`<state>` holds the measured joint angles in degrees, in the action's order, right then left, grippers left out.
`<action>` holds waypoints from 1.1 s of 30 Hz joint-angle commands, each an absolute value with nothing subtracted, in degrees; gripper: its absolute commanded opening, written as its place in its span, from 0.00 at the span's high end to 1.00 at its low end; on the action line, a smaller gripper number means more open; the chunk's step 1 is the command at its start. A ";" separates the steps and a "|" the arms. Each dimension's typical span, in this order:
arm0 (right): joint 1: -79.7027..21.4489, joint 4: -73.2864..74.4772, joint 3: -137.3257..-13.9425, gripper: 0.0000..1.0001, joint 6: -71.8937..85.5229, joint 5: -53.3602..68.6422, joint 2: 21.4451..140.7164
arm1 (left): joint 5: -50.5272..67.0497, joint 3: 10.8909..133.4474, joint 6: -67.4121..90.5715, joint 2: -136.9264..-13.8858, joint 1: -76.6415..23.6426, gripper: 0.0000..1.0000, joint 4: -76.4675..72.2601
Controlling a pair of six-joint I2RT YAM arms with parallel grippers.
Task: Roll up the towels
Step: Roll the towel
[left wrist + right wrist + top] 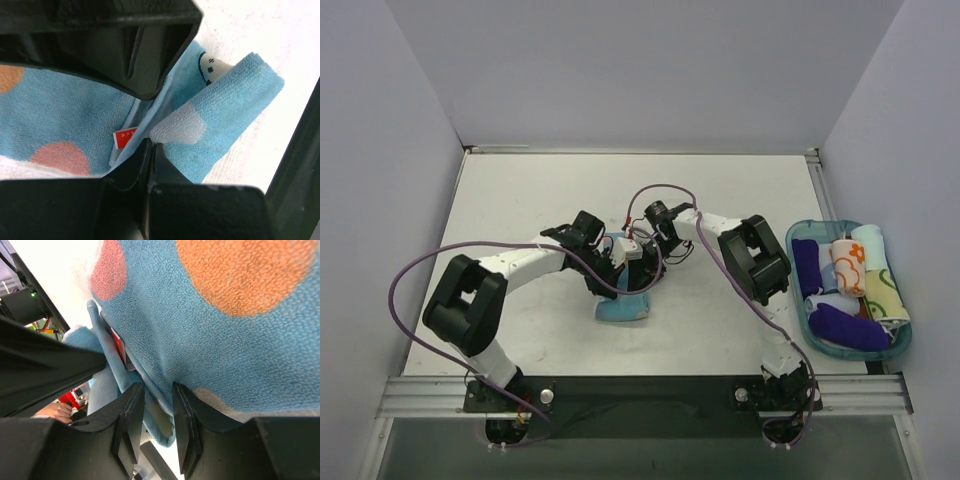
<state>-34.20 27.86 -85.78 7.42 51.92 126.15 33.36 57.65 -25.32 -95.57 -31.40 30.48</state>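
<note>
The light blue towel (pixel 623 310) with orange dots lies at the table's middle, partly lifted under both grippers. My left gripper (pixel 620 262) is shut on a folded-up edge of it (pixel 220 100), next to a red tag (pixel 125 136); its fingertips (pixel 151 147) meet at that fold. My right gripper (pixel 645 262) comes in from the opposite side. Its jaws (pixel 157 410) are partly open around a hanging fold of the same towel (pixel 240 340). A white towel with orange prints (pixel 850 265) sits rolled in the tray.
A translucent blue tray (pixel 850 352) stands at the table's right edge with several rolled cloths, among them purple ones (pixel 845 327). The two wrists crowd together over the towel. Grey walls close in the table on three sides.
</note>
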 commanded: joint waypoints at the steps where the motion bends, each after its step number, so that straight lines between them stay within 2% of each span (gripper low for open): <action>1: -34.89 30.41 -85.96 0.70 5.36 48.78 127.79 | 35.78 60.03 -24.52 -91.85 -31.64 1.00 27.77; 10: -34.63 31.11 -87.45 0.69 5.01 47.55 127.71 | 32.08 60.73 -24.96 -97.73 -31.64 1.00 27.33; 15: -32.35 32.08 -87.45 0.62 6.24 47.55 124.28 | 32.34 60.82 -23.29 -100.89 -31.03 1.00 27.07; 24: -26.64 32.87 -83.77 0.59 12.21 54.75 117.51 | 32.08 60.73 -21.36 -102.74 -31.03 1.00 27.07; 30: -25.22 31.38 -80.17 0.64 18.89 62.91 114.88 | 31.99 60.64 -20.57 -102.66 -31.03 1.00 26.37; 33: -25.14 26.56 -77.18 0.73 25.12 65.99 112.86 | 31.99 60.38 -20.04 -102.66 -31.02 1.00 26.02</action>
